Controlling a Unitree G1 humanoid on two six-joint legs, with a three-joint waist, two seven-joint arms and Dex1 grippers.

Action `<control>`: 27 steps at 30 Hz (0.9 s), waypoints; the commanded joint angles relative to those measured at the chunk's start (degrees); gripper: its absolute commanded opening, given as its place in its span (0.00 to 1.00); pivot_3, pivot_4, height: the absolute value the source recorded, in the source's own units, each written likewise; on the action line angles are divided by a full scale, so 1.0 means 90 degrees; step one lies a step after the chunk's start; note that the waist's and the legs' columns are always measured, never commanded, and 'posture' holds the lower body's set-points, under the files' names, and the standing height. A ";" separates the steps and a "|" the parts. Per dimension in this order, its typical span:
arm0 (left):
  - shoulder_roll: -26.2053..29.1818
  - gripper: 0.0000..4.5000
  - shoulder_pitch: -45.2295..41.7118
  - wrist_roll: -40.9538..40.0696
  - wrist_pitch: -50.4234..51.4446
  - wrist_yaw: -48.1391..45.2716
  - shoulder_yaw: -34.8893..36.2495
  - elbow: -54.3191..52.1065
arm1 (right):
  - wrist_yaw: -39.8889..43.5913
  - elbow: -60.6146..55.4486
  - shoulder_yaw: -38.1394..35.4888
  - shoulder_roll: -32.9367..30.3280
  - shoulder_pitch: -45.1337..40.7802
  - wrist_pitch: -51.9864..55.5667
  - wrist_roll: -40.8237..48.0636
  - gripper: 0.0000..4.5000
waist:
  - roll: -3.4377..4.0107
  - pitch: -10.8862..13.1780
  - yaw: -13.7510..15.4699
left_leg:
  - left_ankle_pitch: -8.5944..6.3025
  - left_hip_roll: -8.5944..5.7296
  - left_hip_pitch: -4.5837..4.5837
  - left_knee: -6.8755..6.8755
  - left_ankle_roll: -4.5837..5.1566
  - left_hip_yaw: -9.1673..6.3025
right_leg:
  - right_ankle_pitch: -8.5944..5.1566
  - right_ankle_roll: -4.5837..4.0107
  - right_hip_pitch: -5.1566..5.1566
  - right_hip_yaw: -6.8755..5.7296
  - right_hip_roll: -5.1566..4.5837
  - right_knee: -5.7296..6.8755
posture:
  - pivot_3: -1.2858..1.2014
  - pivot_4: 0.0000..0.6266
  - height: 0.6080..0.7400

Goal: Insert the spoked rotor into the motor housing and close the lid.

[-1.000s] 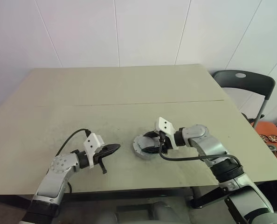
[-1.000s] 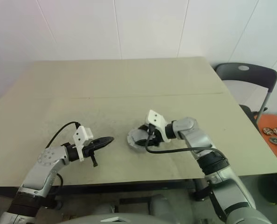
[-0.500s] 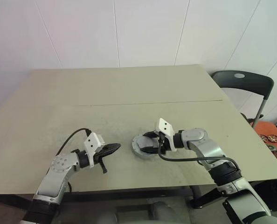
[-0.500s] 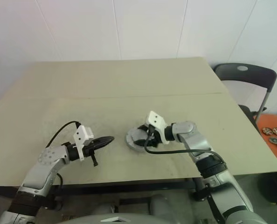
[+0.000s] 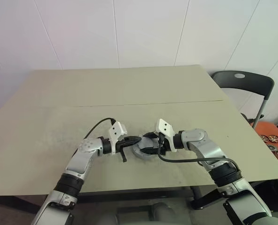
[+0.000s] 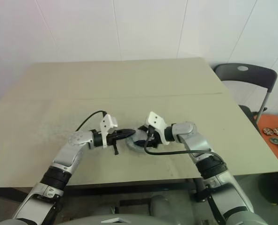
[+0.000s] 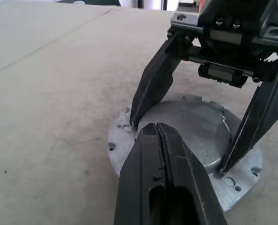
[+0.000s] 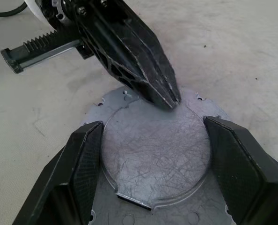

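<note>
Two pincers | right (image 8: 153, 154) spread around scratched, notch-rimmed grey lid (image 8: 155, 150) | left (image 7: 163, 140) pinched closed, empty.

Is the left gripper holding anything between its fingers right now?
No, the left gripper is shut with nothing between its fingers, its tip at the lid.

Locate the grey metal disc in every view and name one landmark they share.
Left eye: grey metal disc, centre, between the grippers.
Right eye: just left of centre.
Left wrist: lower right, straddled by the open right gripper.
Right wrist: bottom centre.
Shared landmark: shut left gripper, tips at the disc's rim.
</note>
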 commanded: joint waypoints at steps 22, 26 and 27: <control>0.0417 0.00 -0.0074 0.1107 0.1380 -0.0428 -0.1486 0.0136 | -0.0362 0.0183 -0.0128 0.0326 -0.0220 0.0547 0.0032 0.99 | -0.0001 -0.0088 -0.0208 | -0.0023 -0.0006 0.0186 -0.0033 -0.0036 -0.0029 | -0.0010 -0.0006 0.0189 -0.0003 -0.0010 -0.0109 | 0.52 0.00 1.00; 0.0381 0.00 -0.0029 0.1074 0.1379 -0.0367 -0.1475 0.0129 | 0.0198 -0.0257 -0.0585 0.0228 -0.0183 0.1078 0.0871 0.99 | 0.0000 -0.0083 -0.0193 | -0.0024 -0.0009 0.0177 -0.0034 -0.0038 -0.0033 | -0.0011 -0.0006 0.0187 -0.0003 -0.0011 -0.0116 | 0.52 0.00 1.00; 0.0373 0.00 -0.0028 0.1078 0.1376 -0.0363 -0.1476 0.0133 | 0.0275 -0.0307 -0.0662 0.0205 -0.0191 0.1193 0.1005 0.99 | 0.0003 -0.0081 -0.0188 | -0.0024 -0.0011 0.0170 -0.0035 -0.0038 -0.0035 | -0.0011 -0.0005 0.0184 -0.0003 -0.0011 -0.0119 | 0.52 0.00 1.00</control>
